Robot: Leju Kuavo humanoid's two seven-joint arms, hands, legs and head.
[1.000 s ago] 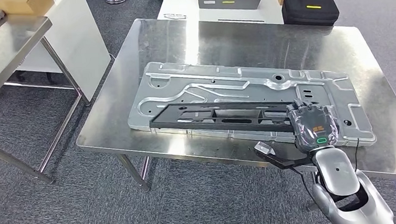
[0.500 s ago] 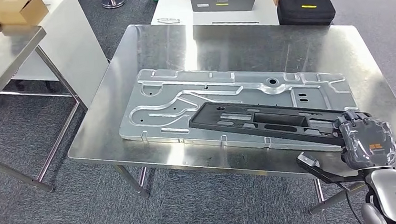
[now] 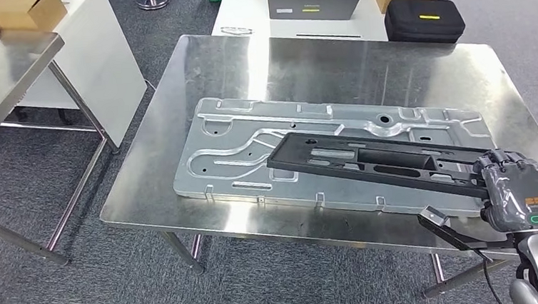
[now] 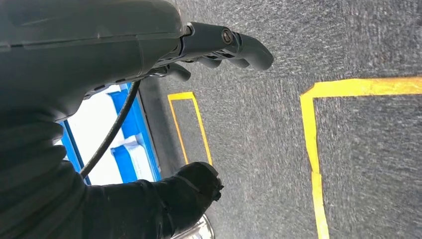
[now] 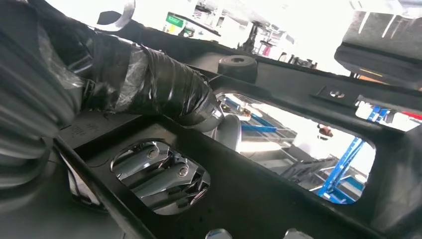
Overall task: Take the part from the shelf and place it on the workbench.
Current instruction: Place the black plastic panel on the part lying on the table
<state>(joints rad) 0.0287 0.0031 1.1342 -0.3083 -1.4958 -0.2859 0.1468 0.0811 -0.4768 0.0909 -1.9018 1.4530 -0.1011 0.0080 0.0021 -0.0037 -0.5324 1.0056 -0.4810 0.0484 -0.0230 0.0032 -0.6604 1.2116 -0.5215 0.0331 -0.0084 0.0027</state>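
My right hand fingers clamp the long black part at one end; stiff, light-looking frame cantilevers away over the tabletop.

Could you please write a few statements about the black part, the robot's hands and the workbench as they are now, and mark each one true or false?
1. The right hand holds the black part by one end. True.
2. The black part lies over a large silver panel on the workbench. True.
3. The left hand grips the part's other end. False: it holds nothing and hangs over the floor.
4. The black case sits on the workbench. False: it is on the white table behind.
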